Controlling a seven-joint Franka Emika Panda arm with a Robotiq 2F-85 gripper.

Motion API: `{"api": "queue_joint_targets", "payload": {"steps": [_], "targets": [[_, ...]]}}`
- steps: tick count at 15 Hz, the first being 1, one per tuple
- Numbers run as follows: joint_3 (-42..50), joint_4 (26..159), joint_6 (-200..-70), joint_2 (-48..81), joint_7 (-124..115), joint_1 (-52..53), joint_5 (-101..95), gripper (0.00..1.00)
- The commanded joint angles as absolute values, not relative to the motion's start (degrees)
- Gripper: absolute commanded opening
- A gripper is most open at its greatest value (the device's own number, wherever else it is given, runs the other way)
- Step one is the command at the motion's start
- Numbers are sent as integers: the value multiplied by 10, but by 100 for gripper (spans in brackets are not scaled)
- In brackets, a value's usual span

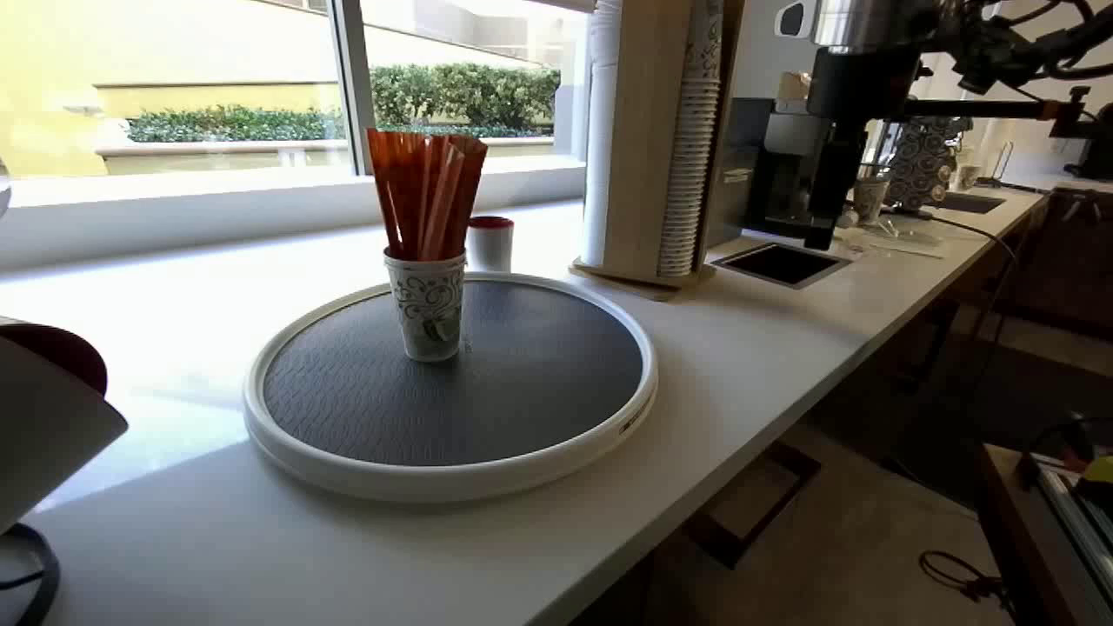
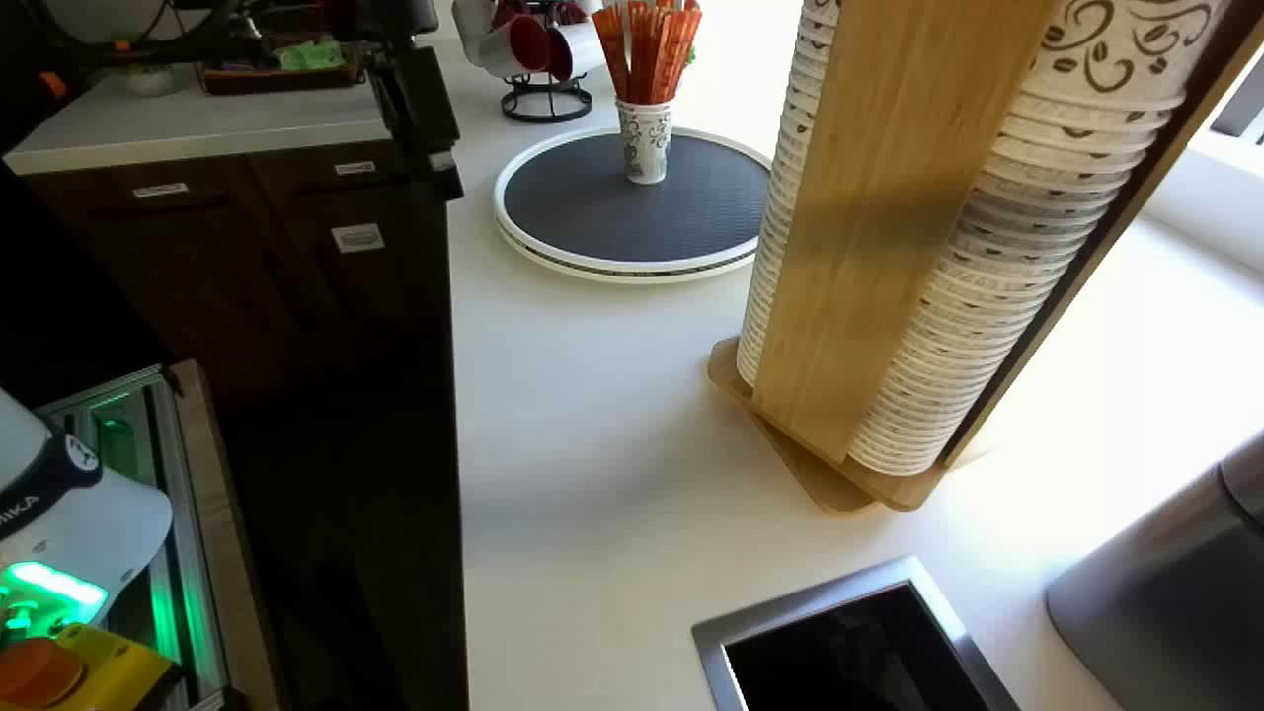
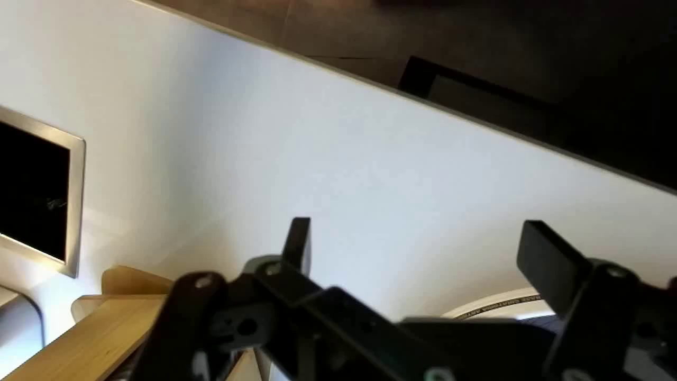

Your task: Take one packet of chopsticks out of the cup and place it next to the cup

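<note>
The white paper cup with a green-grey pattern stands upright on a round dark turntable. Several orange-red packets of chopsticks stand in it and fan out above its rim. The cup and packets also show in an exterior view. Neither shows in the wrist view. My gripper is open and empty, its two fingers wide apart over the white counter. It hangs apart from the cup, near the counter's front edge, and shows in both exterior views.
A tall wooden dispenser with stacked paper cups stands beside the turntable. A metal-framed square opening is in the counter. A white cup with a red inside stands behind the paper cup. A mug rack stands beyond the turntable.
</note>
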State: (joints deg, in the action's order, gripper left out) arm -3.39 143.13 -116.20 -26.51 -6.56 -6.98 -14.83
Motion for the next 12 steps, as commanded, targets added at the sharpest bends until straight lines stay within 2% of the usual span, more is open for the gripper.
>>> {"api": "queue_joint_targets", "payload": {"steps": [1,8,12], "targets": [[-25,1430,-1160,-265,-69,-59,-153,100],[-25,1430,-1160,-264,-69,-59,-153,100],[-22,1358,-1163,-223,-66,-41,-117,100]]}}
